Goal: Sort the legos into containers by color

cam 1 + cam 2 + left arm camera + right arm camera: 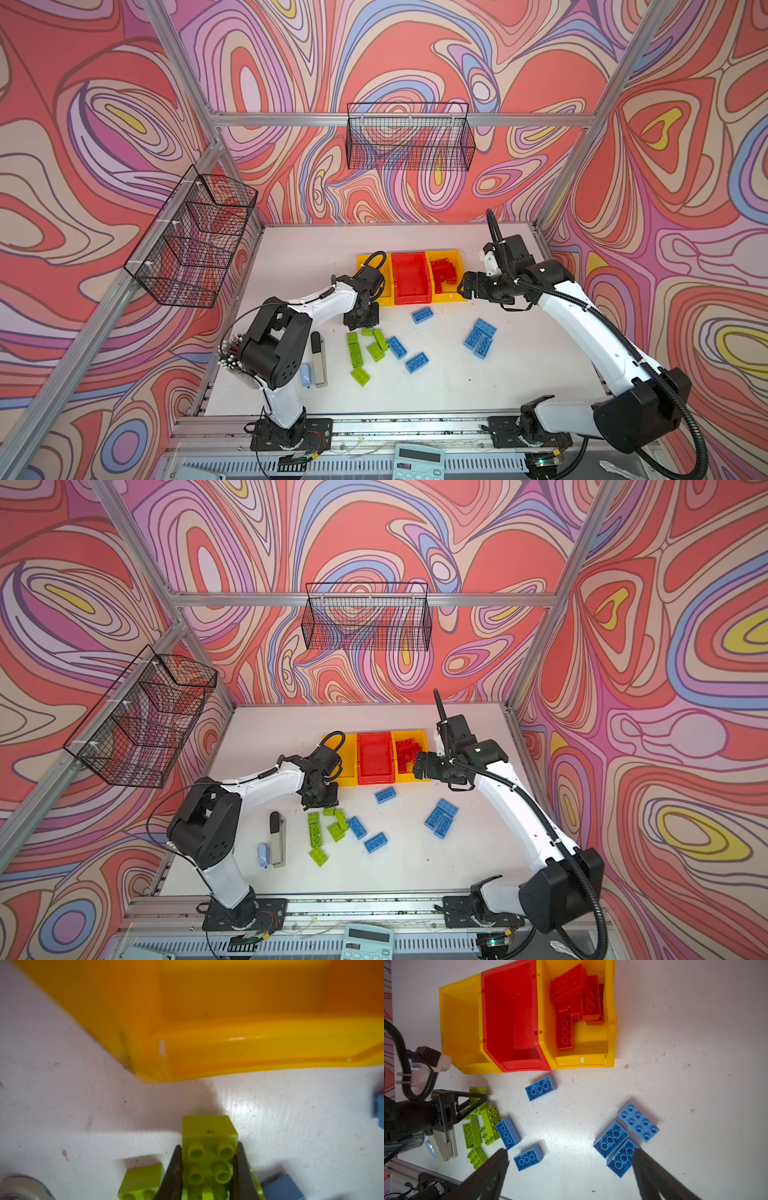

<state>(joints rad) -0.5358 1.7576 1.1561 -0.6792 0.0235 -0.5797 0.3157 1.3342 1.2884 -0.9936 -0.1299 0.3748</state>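
My left gripper (209, 1145) is shut on a lime green lego (207, 1126), just in front of the left yellow container (228, 1047). In both top views that gripper (360, 321) points down at the back of the green legos (365, 349) and hides part of the held one. Several blue legos (480, 336) lie loose on the table. The red container (411, 276) holds nothing. The right yellow container (453, 295) holds red legos (444, 270). My right gripper (463, 286) hovers open and unloaded beside that container, above the blue legos (610, 1139).
A stapler (319, 359) and a small pale blue object (306, 376) lie left of the green legos. Black wire baskets hang on the left wall (195, 237) and back wall (409, 137). A calculator (417, 461) sits below the table's front rail.
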